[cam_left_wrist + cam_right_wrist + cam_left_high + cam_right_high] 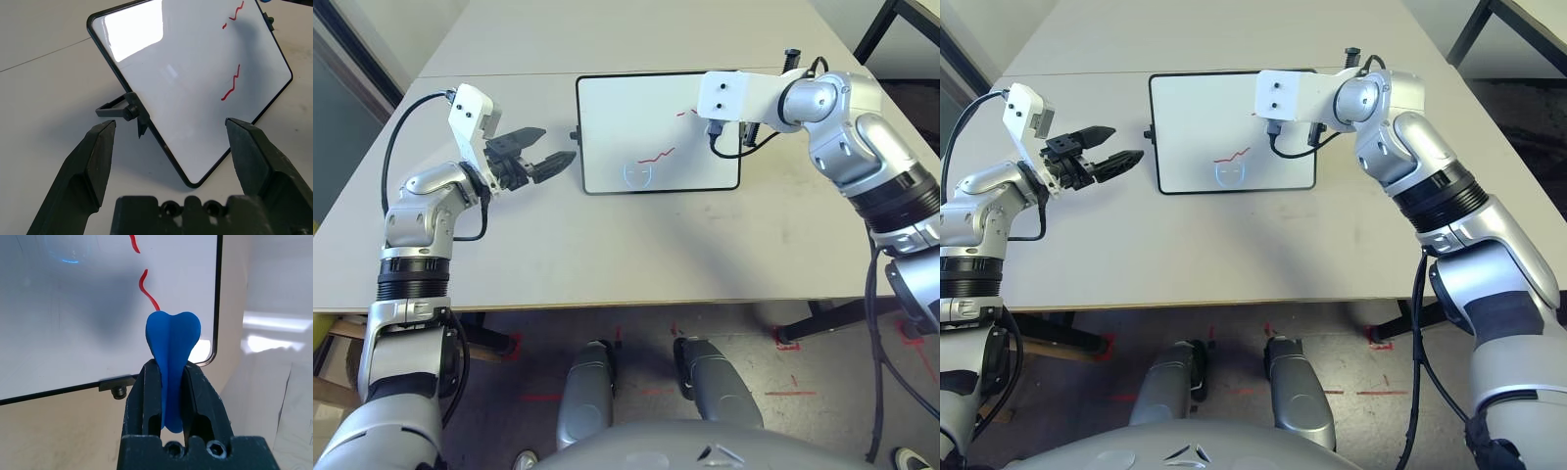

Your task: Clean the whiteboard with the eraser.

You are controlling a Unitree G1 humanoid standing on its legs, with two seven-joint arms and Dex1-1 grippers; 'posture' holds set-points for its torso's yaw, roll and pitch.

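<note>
The whiteboard (626,117) stands tilted on the table ahead of me, with red squiggles (656,155) near its middle and right part. My right arm's white wrist housing (734,95) hangs over the board's right end. In the right wrist view my right gripper (172,369) is shut on the blue eraser (172,342), held upright just above the board's edge near a red mark (146,286). My left gripper (553,145) stands open just left of the board, empty, its fingers (98,152) pointing at the board's side knob (131,111).
The beige table (607,245) has a seam (489,75) running across behind the board. Its front edge is close to my body. A black cable (401,127) loops off my left wrist. A dark frame leg (891,20) stands at the far right.
</note>
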